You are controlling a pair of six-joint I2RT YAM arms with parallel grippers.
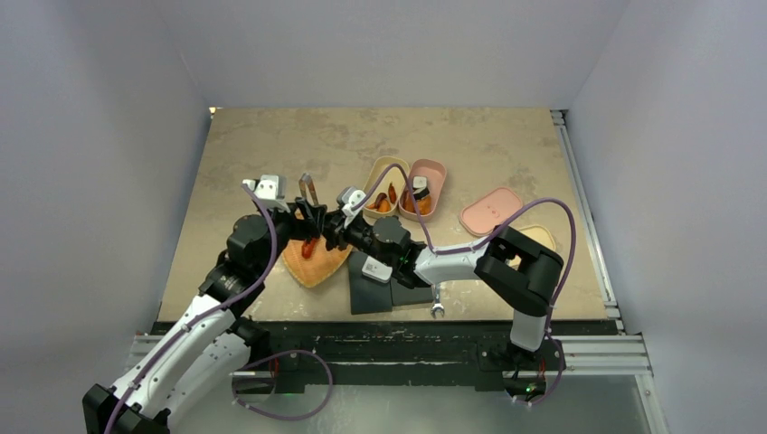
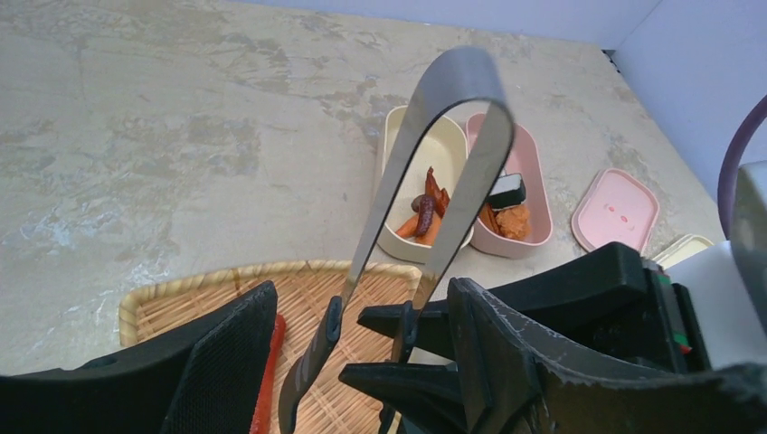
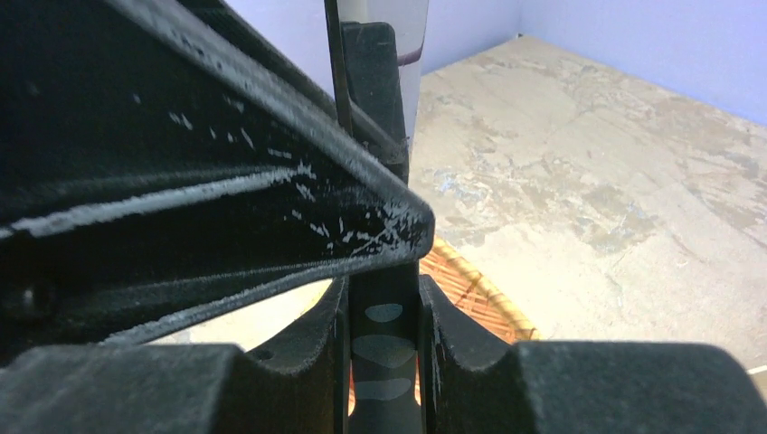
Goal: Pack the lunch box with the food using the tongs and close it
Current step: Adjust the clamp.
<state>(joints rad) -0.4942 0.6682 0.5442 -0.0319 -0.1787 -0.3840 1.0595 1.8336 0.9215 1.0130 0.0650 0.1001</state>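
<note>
Table (image 1: pixel 271 154): boxes (image 2: pixel 445 152) hold food (image 2: pixel 425 217); right tool (image 3: pixel 384 362) pinching tongs (image 2: pixel 457 77), left tool (image 2: pixel 362 289) spread.

Your slim metal tongs (image 2: pixel 457 77) are glossy dark grey. The woven wicker tray (image 2: pixel 181 303) is tan with a fine criss-cross weave, and the long food strip (image 2: pixel 268 380) is red. The stone-look table top (image 2: pixel 181 136) is mottled beige. One oval lunch box (image 2: pixel 445 149) is cream, the other oval lunch box (image 2: pixel 534 172) pink.
</note>
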